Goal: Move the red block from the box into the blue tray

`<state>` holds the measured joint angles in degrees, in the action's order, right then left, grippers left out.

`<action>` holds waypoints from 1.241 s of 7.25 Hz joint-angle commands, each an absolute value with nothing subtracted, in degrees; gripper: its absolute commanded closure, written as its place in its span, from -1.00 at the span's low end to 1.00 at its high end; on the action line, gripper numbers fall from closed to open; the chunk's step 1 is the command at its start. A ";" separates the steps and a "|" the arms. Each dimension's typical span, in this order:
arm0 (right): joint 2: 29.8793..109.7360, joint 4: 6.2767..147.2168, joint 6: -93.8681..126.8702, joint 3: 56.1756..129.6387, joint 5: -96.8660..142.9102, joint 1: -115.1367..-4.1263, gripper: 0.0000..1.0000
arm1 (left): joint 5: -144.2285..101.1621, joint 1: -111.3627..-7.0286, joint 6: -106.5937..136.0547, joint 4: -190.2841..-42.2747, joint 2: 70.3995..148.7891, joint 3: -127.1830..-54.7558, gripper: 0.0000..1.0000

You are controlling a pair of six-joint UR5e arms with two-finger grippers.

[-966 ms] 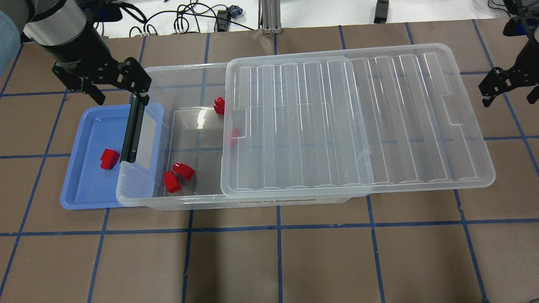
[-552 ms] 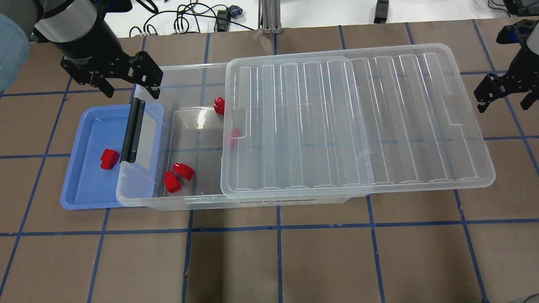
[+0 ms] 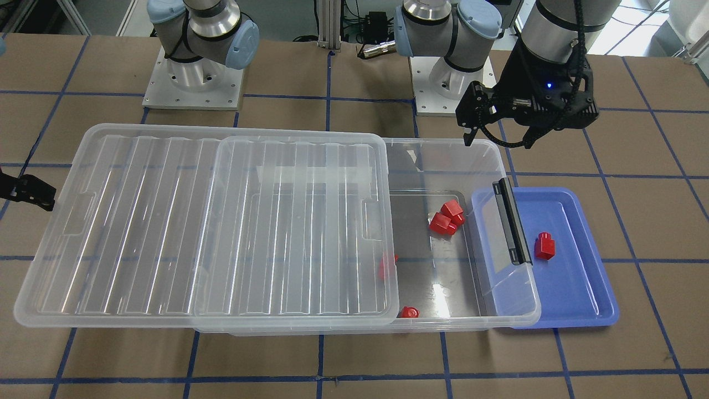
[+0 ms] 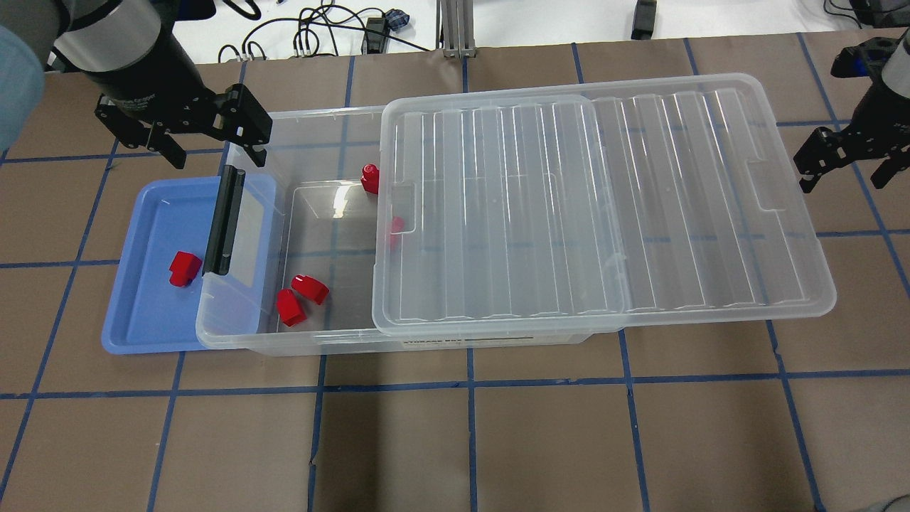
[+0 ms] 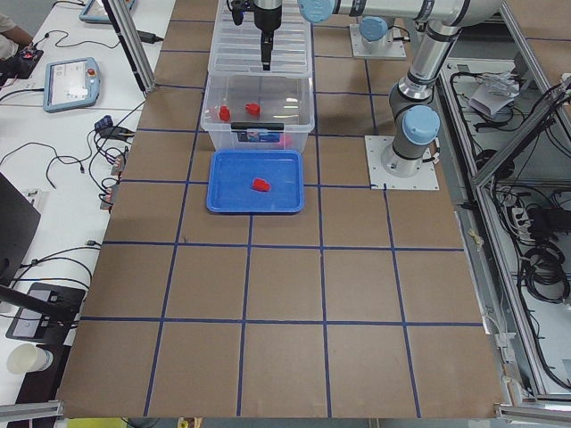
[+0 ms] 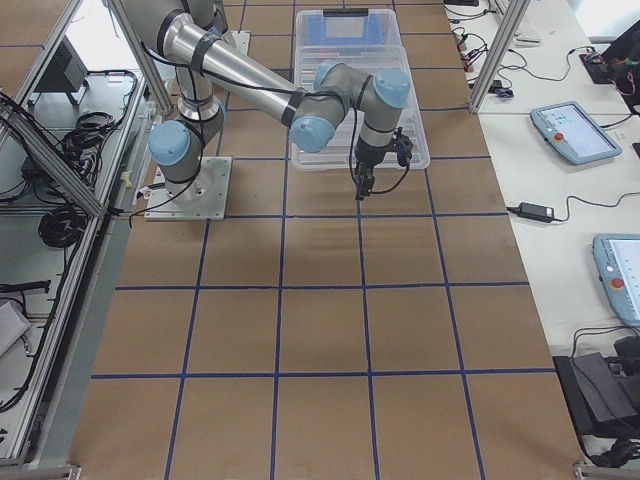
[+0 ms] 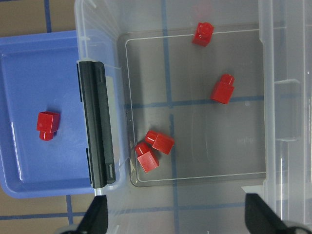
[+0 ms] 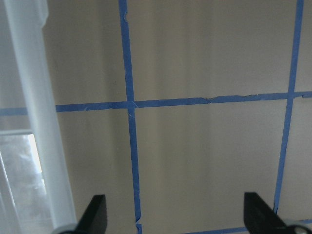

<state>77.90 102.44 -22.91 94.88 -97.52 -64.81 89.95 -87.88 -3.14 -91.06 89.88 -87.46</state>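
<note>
1. left gripper (image 4: 213, 158): fingers spread wide with nothing between them, hanging above the black handle (image 4: 226, 220) end of the box (image 4: 341, 341).
2. right gripper (image 4: 842, 181): fingers apart and empty, over bare bench just past the lid (image 4: 604, 206) at the right end.
3. the red block (image 4: 184, 268) lies in the blue tray (image 4: 142, 334), clear of its rim, near the bench's left end.
4. four more red bricks (image 4: 290, 307) sit on the box floor.

Left gripper (image 4: 217, 158), right gripper (image 4: 842, 179) — fingers (image 4: 169, 151) apart
</note>
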 commanded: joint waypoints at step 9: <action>77.87 101.78 -13.01 95.97 -93.61 -75.06 -1.00 | 89.83 -87.89 -2.46 -90.79 89.91 -88.42 -1.00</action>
<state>77.77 101.81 -13.22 95.43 -94.21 -74.73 89.89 -87.89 -2.53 -90.86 89.87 -88.38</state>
